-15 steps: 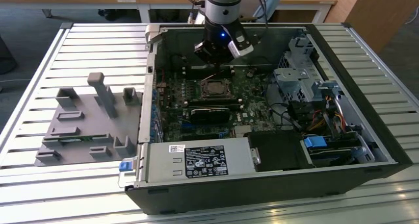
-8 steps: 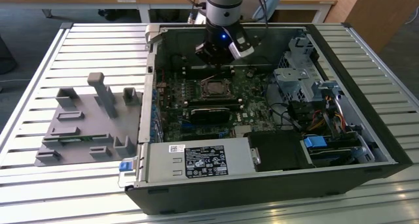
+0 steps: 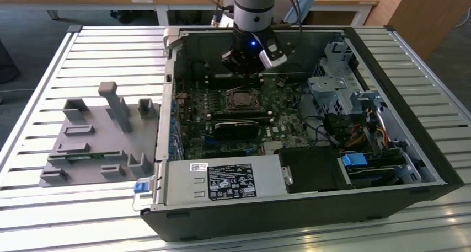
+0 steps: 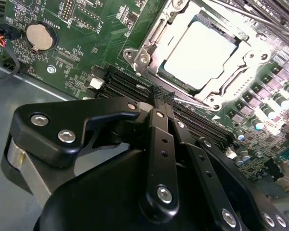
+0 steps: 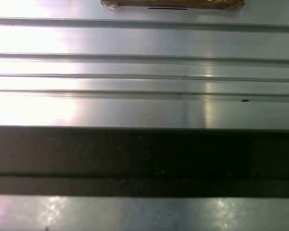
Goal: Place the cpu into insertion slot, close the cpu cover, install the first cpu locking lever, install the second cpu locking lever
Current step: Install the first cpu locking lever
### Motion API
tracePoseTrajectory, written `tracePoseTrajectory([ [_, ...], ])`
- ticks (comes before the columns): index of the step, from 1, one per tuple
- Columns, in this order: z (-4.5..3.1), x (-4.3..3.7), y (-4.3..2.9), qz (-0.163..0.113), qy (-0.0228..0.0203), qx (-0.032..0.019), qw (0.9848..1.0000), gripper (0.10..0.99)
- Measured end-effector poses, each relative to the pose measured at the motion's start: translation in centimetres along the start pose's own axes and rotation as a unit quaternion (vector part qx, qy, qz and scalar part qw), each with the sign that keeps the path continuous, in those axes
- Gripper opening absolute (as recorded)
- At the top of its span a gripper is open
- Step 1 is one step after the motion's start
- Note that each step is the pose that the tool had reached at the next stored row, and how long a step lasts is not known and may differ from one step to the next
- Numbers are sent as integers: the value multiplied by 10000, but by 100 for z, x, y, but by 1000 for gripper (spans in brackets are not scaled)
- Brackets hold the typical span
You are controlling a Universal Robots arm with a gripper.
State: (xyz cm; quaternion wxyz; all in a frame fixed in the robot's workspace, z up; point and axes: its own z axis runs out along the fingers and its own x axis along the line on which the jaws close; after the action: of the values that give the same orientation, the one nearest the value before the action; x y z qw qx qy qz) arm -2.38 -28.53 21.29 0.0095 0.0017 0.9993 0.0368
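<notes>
exterior: high, overlooking computer case [image 3: 294,153] | second wrist: close above motherboard [image 4: 86,43]

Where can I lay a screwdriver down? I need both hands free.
Bare slats of the table lie in front of the grey fixture and behind it, along the case. Inside the case it is crowded: the gripper hangs just behind the cpu, with cables alongside.

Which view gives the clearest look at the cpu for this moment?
The second wrist view: the cpu lies flat in the insertion slot, pale face plainly lit, the cpu cover framing it. The exterior view shows the slot area as a small dark square beneath the gripper.
</notes>
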Motion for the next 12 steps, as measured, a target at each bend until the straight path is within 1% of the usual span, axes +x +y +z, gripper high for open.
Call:
tracePoseTrajectory([
  [6,5,-7,0,0,0,1,10000,106],
  [12,40,-21,-3,0,0,0,10000,106],
])
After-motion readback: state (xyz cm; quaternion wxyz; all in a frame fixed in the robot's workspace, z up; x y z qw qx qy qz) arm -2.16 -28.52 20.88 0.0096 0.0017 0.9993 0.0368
